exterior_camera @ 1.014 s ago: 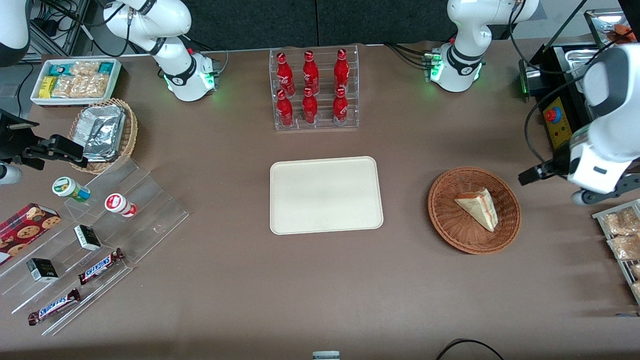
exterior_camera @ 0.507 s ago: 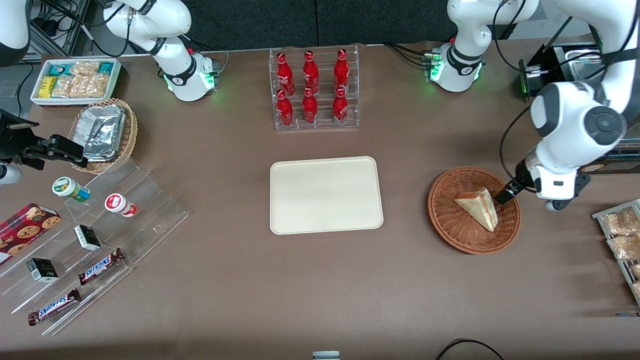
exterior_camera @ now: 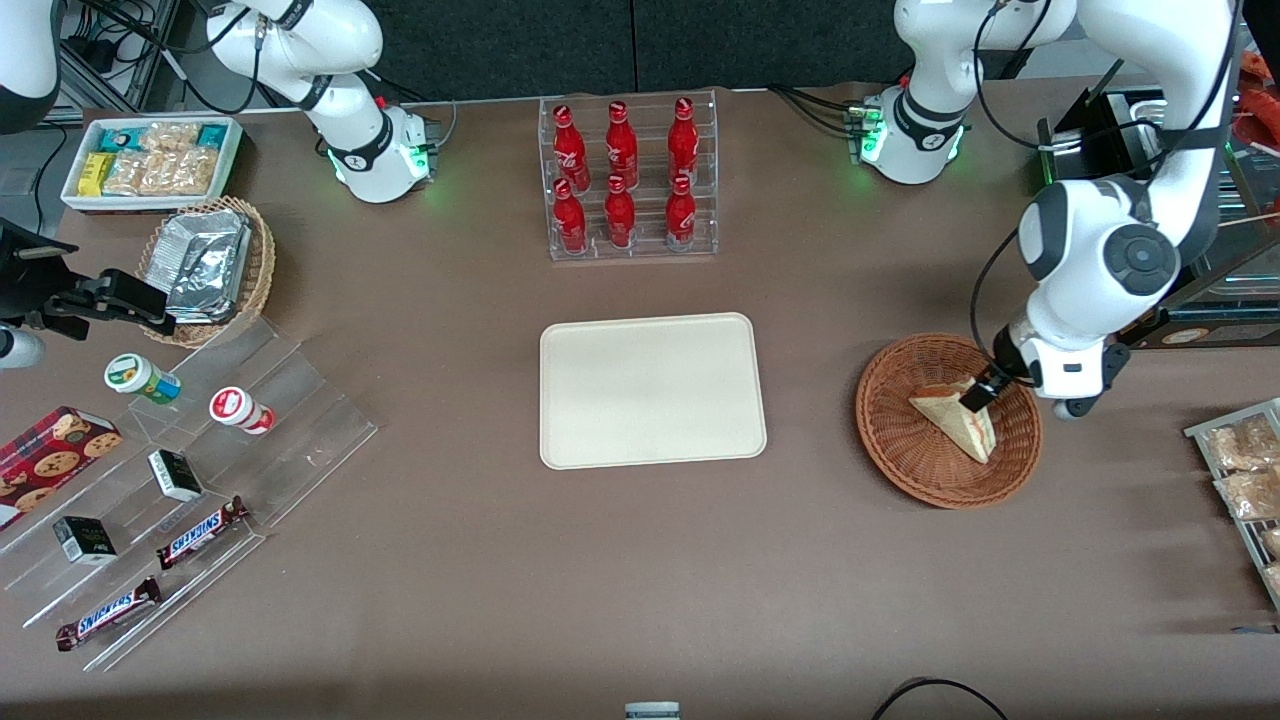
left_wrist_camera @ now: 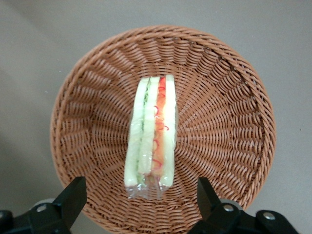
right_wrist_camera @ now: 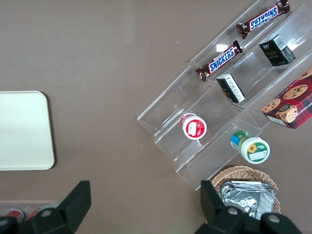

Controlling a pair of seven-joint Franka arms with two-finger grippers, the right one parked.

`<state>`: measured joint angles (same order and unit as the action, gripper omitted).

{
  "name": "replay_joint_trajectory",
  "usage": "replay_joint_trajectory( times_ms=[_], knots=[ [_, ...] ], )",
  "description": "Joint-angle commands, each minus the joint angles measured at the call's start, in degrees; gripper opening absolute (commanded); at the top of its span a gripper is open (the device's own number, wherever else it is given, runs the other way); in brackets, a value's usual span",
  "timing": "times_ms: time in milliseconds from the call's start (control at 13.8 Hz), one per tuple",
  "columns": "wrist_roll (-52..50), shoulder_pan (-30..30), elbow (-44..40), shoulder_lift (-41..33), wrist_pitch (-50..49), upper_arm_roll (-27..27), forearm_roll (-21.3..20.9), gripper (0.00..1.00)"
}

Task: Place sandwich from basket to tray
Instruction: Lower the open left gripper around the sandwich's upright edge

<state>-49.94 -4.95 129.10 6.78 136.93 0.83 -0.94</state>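
The sandwich (exterior_camera: 950, 420) is a pale wedge lying in the reddish-brown wicker basket (exterior_camera: 900, 450). In the left wrist view the sandwich (left_wrist_camera: 150, 130) shows its green and red filling at the cut edge, wrapped in clear film, inside the basket (left_wrist_camera: 224, 122). My gripper (exterior_camera: 978, 395) hangs over the basket, above the sandwich's end toward the working arm. Its fingers (left_wrist_camera: 72, 197) are open wide, one on each side of the sandwich's end, not touching it. The cream tray (exterior_camera: 652, 390) lies flat at mid table, toward the parked arm from the basket.
A clear rack of red bottles (exterior_camera: 625, 180) stands farther from the front camera than the tray. A wire rack of snack bags (exterior_camera: 1245, 480) is at the working arm's end. Clear stepped shelves with snacks (exterior_camera: 170, 480), a tan basket (exterior_camera: 210, 265) and a white bin (exterior_camera: 150, 160) lie toward the parked arm's end.
My gripper has come in from the working arm's end of the table and now hangs over the basket above the sandwich. The sandwich and basket have not moved.
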Motion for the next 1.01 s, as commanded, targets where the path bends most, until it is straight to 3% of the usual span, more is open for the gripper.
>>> replay_joint_trajectory(
  times_ms=[0, 797, 870, 942],
  knots=[
    [-1.74, -0.33, 0.80, 0.60, 2.64, 0.14, -0.91, 1.00],
    [-1.74, -0.33, 3.43, 4.64, 10.55, 0.23, -0.82, 0.97],
    [-1.74, -0.33, 3.52, 4.91, 10.55, 0.23, -0.91, 0.75],
    [-1.74, -0.33, 3.52, 5.08, 10.64, 0.23, -0.91, 0.39]
  ],
)
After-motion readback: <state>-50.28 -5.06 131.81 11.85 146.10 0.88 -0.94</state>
